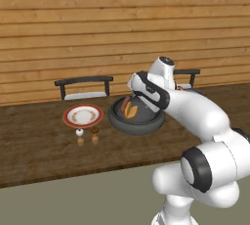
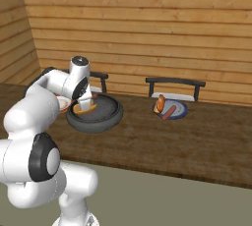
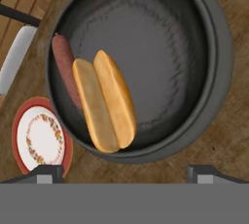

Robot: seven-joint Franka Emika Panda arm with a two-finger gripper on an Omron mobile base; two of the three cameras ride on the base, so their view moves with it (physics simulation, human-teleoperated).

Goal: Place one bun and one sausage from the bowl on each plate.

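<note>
The dark bowl (image 1: 137, 121) (image 2: 101, 118) (image 3: 194, 62) sits mid-table and holds one split bun (image 3: 104, 102) (image 1: 131, 110) with a red-brown sausage (image 3: 64, 67) (image 1: 125, 104) beside it. My gripper (image 3: 126, 173) (image 2: 87, 103) hovers open just above the bowl's near side, its fingertips (image 3: 46, 173) wide apart with nothing between them. The white plate with the red-brown rim (image 1: 83, 116) (image 3: 39, 138) lies bare to the left of the bowl. To the right, the blue plate (image 2: 176, 109) carries a bun (image 2: 159, 103) and a sausage (image 2: 168, 113).
Two small shakers (image 1: 79, 132) (image 1: 94, 130) stand in front of the white plate. Dark chairs (image 1: 84, 84) (image 2: 175, 83) are pushed in at the table's far side, under a wooden plank wall. The table's front edge (image 1: 97, 170) runs close to my base.
</note>
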